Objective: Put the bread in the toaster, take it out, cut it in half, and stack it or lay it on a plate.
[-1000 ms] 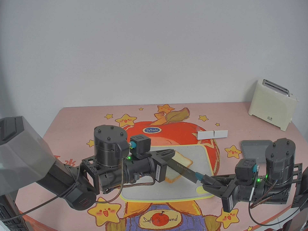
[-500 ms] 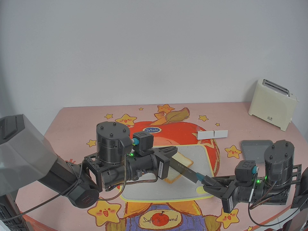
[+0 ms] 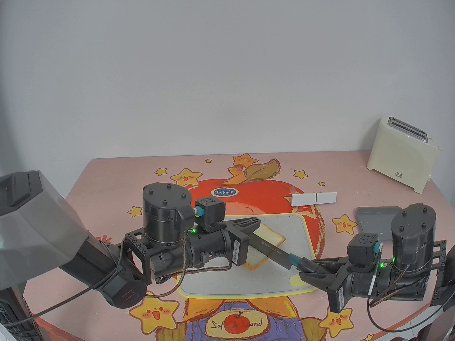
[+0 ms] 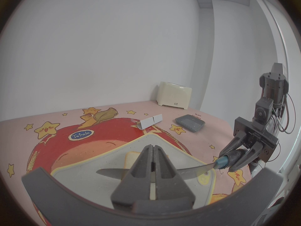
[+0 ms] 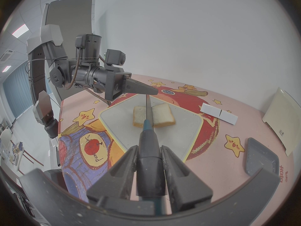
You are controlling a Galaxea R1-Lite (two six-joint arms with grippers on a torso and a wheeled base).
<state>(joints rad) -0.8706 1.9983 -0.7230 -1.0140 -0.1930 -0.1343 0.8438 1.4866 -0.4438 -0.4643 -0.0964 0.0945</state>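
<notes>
A slice of bread [image 3: 273, 237] lies on the white cutting board [image 3: 227, 285] in the middle of the table. My right gripper [image 3: 303, 266] is shut on the blue-tipped handle of a knife [image 3: 271, 250], and the blade lies across the middle of the bread [image 5: 161, 115]. My left gripper [image 3: 253, 223] is shut with nothing in it, hovering just over the blade and the bread's left part. In the left wrist view its fingers [image 4: 145, 160] cover the bread [image 4: 131, 159] and the knife [image 4: 188, 172]. The right wrist view shows the right gripper [image 5: 149, 149] around the knife [image 5: 147, 105].
A cream toaster [image 3: 403, 155] stands at the back right corner. A grey plate [image 3: 374, 219] lies right of the board, behind my right arm. A white folded card [image 3: 313, 198] sits behind the board. The table's left and far parts have free room.
My left gripper has stayed almost in place over the bread. The right gripper and the knife have hardly moved.
</notes>
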